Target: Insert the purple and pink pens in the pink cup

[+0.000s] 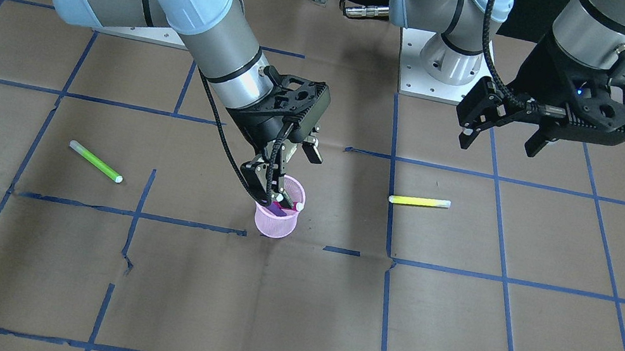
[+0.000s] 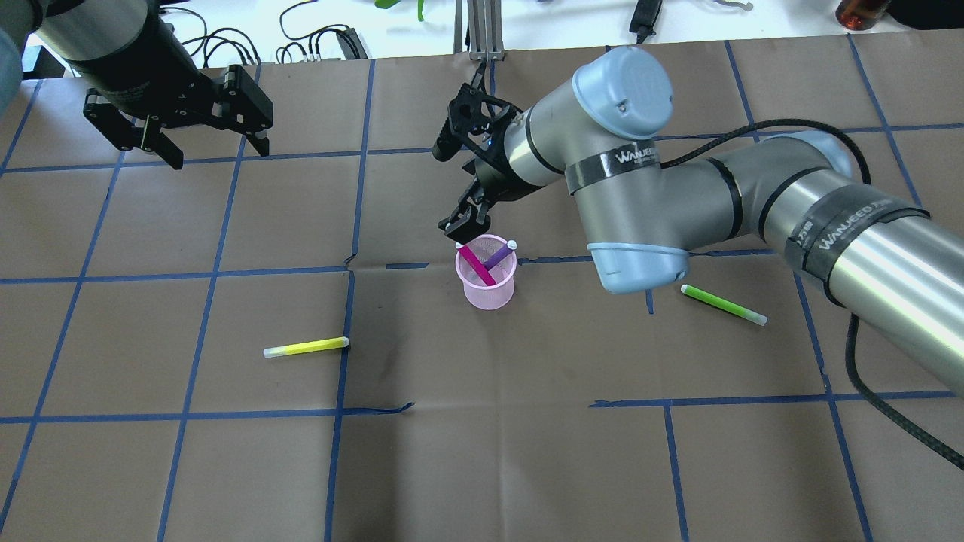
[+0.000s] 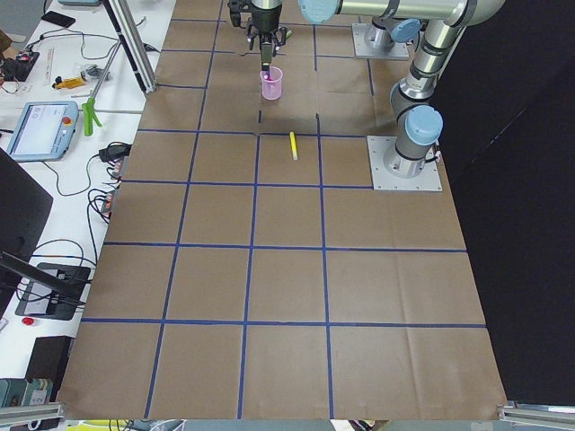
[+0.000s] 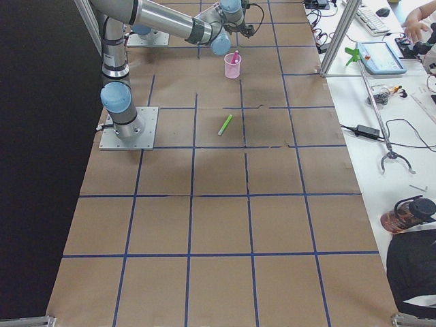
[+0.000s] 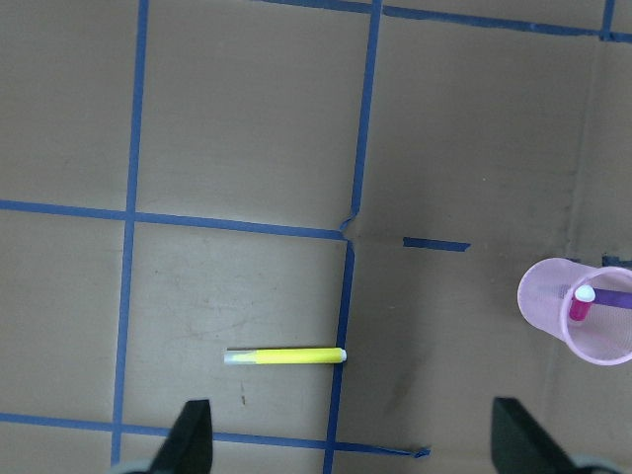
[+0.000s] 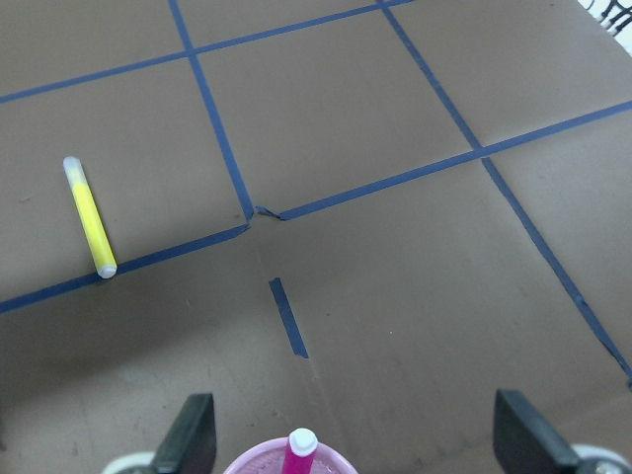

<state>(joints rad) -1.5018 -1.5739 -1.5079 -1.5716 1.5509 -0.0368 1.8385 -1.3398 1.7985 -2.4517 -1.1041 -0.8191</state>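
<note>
The right gripper (image 6: 357,433) hangs over the pink cup (image 2: 488,287) with its jaws spread wide and holding nothing. In the right wrist view the white-tipped top of the pink pen (image 2: 476,265) stands between the two fingers and clear of both, nearer the one on that view's left. The pink pen stands in the cup, leaning with its top against the rim on the side nearest the jaws. The purple pen (image 2: 498,256) is in the same cup, slanted the other way, with its white cap resting at the opposite rim, so the two pens cross inside the mesh wall. The cup stands upright on the brown paper surface (image 2: 482,467), in a gap in one of the blue tape lines of the grid. Two other pens lie flat on the surface on opposite sides of the cup, well apart from it. The yellow pen (image 2: 305,347) lies on the robot's left with one end touching a blue line. The green pen (image 2: 723,304) lies on the robot's right, close under the elbow of the right arm. The left gripper (image 2: 220,156) is poised above the surface at the far left corner of the overhead view, well away from the cup and from every pen. Its jaws are also wide open and empty. The left wrist camera looks down past the two fingertips at the yellow pen, with the cup at that view's right edge.
</note>
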